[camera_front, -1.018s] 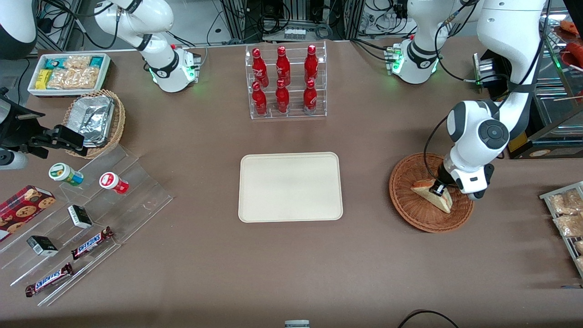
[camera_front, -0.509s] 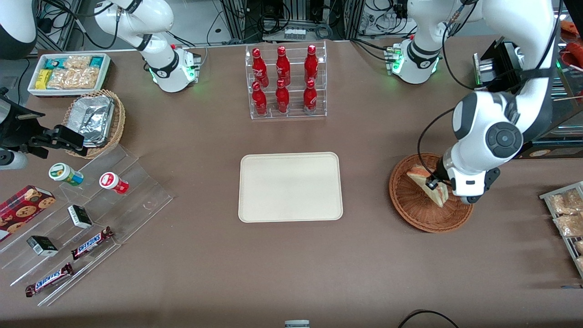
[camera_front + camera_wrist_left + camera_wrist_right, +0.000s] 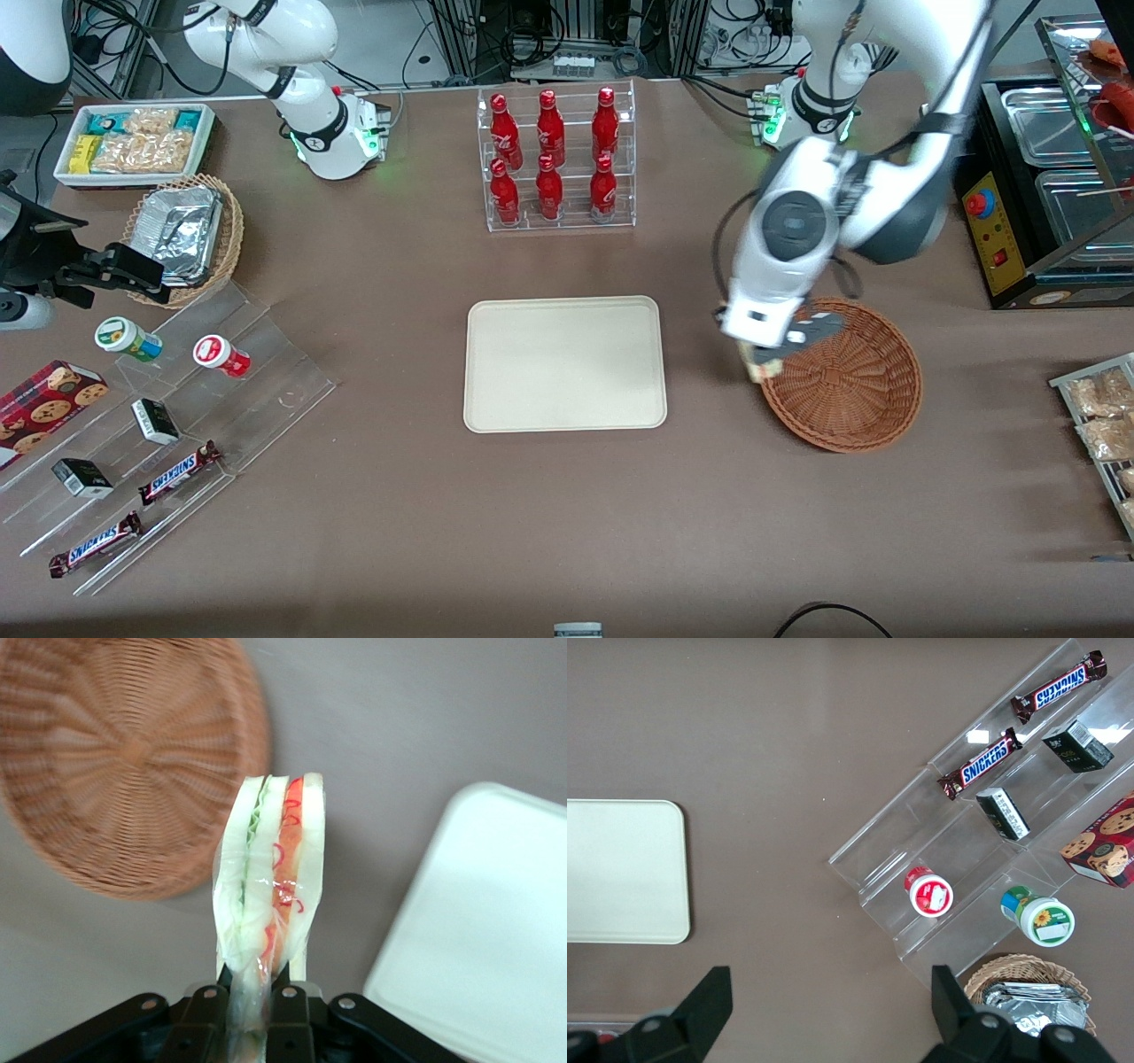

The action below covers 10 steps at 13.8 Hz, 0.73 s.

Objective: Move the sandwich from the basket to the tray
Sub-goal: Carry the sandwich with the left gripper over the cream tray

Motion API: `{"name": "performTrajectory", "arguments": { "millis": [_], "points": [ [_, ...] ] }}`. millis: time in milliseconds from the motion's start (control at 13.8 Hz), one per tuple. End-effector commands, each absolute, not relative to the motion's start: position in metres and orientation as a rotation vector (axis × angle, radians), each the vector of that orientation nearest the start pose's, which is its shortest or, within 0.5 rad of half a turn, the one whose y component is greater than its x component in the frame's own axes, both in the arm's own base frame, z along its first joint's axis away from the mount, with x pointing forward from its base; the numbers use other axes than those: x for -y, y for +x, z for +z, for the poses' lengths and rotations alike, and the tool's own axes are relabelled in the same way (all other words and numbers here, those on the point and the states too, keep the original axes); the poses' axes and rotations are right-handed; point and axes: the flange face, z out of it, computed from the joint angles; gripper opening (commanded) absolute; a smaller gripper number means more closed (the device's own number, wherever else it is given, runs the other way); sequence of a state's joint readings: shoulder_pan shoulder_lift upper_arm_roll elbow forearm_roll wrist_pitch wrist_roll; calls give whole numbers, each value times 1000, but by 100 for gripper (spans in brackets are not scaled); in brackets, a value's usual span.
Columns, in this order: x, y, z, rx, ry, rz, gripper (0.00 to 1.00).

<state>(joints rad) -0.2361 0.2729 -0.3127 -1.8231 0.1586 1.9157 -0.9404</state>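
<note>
We start with the table (image 3: 567, 514), a wide brown surface filling the front view, and on it the tray (image 3: 565, 364), cream-white and bare, lying in the middle of the frame with its long sides running across the picture. To the right of it in that frame sits the basket (image 3: 842, 377), round, reddish-brown and with nothing in it, a strip of bare table between its rim and the tray's edge. Over the basket's rim on the tray side hangs the gripper (image 3: 764, 361), carried by the working arm, and we see only a pale sliver of its load there. The wrist camera gives us the rest: the gripper (image 3: 257, 1010) is clamped on the sandwich (image 3: 270, 877) by its lower end, so that the wedge stands out from the fingers with its long axis pointing away from them, its red and green layers edge-on to us. The sandwich is thus lifted clear of the basket (image 3: 124, 762) and held above the table, not yet above the tray (image 3: 496, 930). As we judge it, the coming move turns on one thing: the tray lies sideways from the gripper, toward the frame's centre, so the carry goes across that strip before any lowering
</note>
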Motion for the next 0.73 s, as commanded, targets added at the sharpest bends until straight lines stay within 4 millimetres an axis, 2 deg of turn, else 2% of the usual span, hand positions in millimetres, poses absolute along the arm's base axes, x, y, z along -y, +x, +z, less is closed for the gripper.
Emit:
{"name": "performTrajectory", "arguments": {
  "millis": [0,145,218,436,655],
  "points": [
    [371,537,368,352,-2993,107,0],
    [438,531,346,292,-3029,112,0],
    [461,531,340,316,-3042,104,0],
    [515,517,323,286,-3138,40,0],
    [545,500,299,264,-3189,3,0]
  ]
}}
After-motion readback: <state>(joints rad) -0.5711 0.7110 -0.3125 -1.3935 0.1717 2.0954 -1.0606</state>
